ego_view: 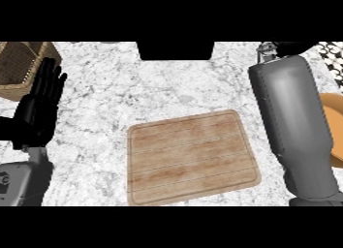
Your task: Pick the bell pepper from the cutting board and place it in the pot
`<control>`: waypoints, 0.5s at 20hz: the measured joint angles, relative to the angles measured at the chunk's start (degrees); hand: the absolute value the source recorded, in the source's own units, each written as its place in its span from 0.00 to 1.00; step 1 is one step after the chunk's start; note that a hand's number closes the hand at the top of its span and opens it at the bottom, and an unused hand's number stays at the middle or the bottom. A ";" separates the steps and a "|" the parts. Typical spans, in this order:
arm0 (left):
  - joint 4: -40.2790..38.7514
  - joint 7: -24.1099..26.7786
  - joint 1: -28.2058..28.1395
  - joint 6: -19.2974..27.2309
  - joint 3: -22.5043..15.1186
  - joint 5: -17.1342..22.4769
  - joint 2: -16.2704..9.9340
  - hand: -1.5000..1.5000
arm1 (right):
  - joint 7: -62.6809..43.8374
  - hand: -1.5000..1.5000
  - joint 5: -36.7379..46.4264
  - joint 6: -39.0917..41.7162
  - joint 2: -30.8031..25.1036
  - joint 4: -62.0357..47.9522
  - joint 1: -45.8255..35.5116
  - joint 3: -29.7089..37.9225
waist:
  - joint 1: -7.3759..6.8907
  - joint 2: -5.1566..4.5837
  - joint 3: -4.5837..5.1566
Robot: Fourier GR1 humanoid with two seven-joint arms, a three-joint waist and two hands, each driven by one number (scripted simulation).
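while the left hand (40,104) rests open, fingers straight, the right hand's state cannot be told.

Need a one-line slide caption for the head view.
Bare cutting board mid-counter; right forearm stretched past an orange pot; left robot hand resting open.

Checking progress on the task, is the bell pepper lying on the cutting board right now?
No, the wooden cutting board shows only bare wood in the head view, with no bell pepper on it.
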State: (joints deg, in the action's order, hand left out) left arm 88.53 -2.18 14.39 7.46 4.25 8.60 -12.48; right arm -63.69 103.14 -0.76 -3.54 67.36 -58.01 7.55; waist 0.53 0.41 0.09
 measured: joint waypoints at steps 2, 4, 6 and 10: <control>1.12 -0.70 -0.69 -0.09 0.20 0.30 -0.18 0.50 | 0.91 1.00 -0.07 1.34 -1.03 3.48 2.91 1.39 | 0.26 0.10 -0.05; 0.93 -0.47 -0.91 0.07 0.18 0.15 0.15 0.50 | 1.95 1.00 -0.37 3.42 -1.81 7.48 5.64 2.55 | 0.53 0.10 -0.07; 0.41 -0.19 -0.82 -0.19 0.73 0.35 -0.11 0.50 | 3.00 1.00 -1.00 4.96 -2.51 12.60 9.60 3.49 | 0.83 0.12 -0.07; 1.59 -0.88 -1.04 -0.64 0.93 0.42 -0.52 0.50 | 5.40 1.00 -3.38 6.34 -4.83 21.78 17.43 6.22 | 0.61 0.01 -0.09</control>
State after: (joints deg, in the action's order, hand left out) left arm 90.11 -3.06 13.35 6.82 5.18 9.02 -13.00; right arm -58.29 99.76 5.58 -8.37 89.14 -40.58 13.76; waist 1.14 0.42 0.00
